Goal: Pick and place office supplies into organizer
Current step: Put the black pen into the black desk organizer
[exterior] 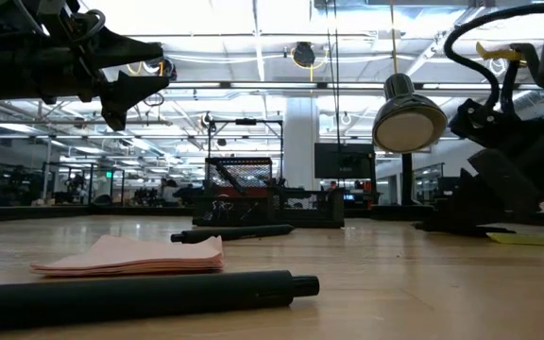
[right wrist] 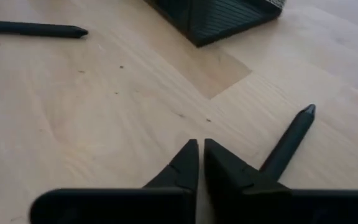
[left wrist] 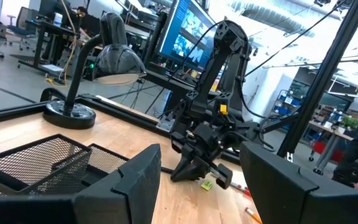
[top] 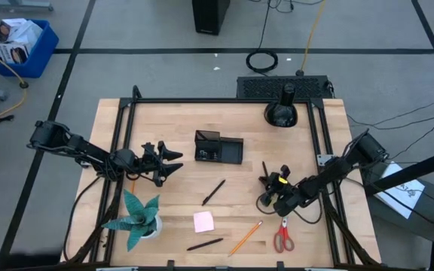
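Observation:
The black organizer (top: 218, 147) stands mid-table, its corner (right wrist: 216, 18) showing in the right wrist view. On the wood lie black pens (top: 214, 192) (top: 205, 244), an orange pencil (top: 245, 237), a pink sticky-note pad (top: 203, 221) and red-handled scissors (top: 282, 235). My right gripper (right wrist: 199, 152) is shut, low over the table right of the organizer, with nothing visible between its fingers. Another black pen (right wrist: 288, 146) lies right beside one of its fingers. A small yellow piece (left wrist: 207, 185) lies by it. My left gripper (left wrist: 197, 186) hangs open above the table's left side, holding nothing. My right gripper comes down slanting from the table's right side, its fingers shut on each other. The black pen's rear part (right wrist: 269, 167) runs behind the outer side of one finger (right wrist: 241, 171). Whether that finger touches the pen I cannot tell. The pen lies flat on the table.
A black desk lamp (top: 281, 113) stands at the far right. A teal spiky plant (top: 138, 218) in a pot stands near the left front corner. A black pen lies between the organizer and the pad.

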Controlling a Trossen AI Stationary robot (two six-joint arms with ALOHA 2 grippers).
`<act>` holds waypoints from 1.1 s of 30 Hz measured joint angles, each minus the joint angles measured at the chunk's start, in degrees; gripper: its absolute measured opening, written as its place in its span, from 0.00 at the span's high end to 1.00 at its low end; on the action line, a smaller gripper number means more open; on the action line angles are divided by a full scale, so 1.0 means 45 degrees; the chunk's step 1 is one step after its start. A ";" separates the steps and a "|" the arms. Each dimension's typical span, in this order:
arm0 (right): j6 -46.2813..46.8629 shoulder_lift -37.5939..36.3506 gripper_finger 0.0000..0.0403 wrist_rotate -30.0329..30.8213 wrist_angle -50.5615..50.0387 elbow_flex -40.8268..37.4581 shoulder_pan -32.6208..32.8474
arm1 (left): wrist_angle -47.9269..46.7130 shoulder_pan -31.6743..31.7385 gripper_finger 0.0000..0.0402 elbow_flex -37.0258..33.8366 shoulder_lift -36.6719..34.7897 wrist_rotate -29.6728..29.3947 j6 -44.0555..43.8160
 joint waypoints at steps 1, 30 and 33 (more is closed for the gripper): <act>-0.0267 0.0009 0.99 0.0026 0.0380 -0.0007 0.0036 | -0.0006 -0.0002 0.44 0.0000 -0.0004 0.0000 -0.0022; 0.0551 -0.5761 0.67 -0.1138 -0.2981 -0.0028 0.0069 | 0.0253 0.0002 0.44 0.0000 0.0000 0.0020 0.0124; 0.1638 -0.5780 0.67 -0.1675 -0.3242 -0.0034 0.0191 | 0.0257 -0.0003 0.44 0.0000 -0.0004 0.0068 0.0403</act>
